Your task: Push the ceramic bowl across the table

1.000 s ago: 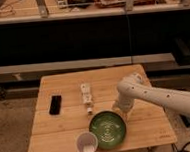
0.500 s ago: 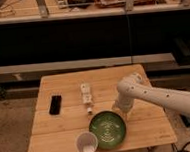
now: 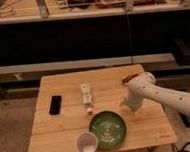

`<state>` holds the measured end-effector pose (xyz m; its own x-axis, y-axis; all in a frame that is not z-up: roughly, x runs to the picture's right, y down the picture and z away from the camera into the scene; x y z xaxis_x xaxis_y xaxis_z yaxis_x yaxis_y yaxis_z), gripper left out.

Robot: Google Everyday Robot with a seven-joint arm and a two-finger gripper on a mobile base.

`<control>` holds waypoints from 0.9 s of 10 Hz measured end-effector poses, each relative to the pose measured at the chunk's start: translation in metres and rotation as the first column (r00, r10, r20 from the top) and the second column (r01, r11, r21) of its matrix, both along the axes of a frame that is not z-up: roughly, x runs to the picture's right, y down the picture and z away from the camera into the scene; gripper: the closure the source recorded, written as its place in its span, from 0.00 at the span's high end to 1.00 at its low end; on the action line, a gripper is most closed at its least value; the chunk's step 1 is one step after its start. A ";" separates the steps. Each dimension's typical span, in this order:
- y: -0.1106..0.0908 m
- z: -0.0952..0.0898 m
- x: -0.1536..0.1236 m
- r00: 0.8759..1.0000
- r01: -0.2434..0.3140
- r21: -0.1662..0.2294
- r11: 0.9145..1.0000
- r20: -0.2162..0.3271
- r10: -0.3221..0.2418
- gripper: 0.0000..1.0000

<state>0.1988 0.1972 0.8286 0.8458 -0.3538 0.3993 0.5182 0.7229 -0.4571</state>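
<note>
1. Change: compared with half a second ago, the white arm [image 3: 163, 97] has shifted slightly to the right. This carries the tool [image 3: 130, 106] a little off the ceramic bowl [image 3: 108, 128]. The bowl itself has not moved and lies near the front edge of the table [image 3: 59, 83], right of centre.
2. Meaning: the push has probably not begun. The tool sits low, just beside the bowl's far right rim, apparently without contact. It is partly open.
3. Bowl: wide, shallow and round, with a glossy green glaze, pale concentric marks inside and a darker rim. It is likely to slide readily on wood.
4. Table: pale long planks with a matt finish.
5. Other items: a white cup [image 3: 87, 143] stands at the bowl's near left rim. A flat black slab [image 3: 55, 104] and a small white object [image 3: 85, 93] lie farther back.
</note>
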 end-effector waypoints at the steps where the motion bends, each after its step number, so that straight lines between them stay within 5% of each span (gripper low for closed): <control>1: 0.006 -0.004 0.010 1.000 -0.009 0.008 1.000 -0.011 0.009 0.45; 4: 0.028 -0.010 0.021 1.000 0.026 0.031 0.999 -0.016 -0.026 0.19; 9: 0.027 -0.009 0.019 0.999 0.031 0.028 0.999 -0.011 -0.031 0.18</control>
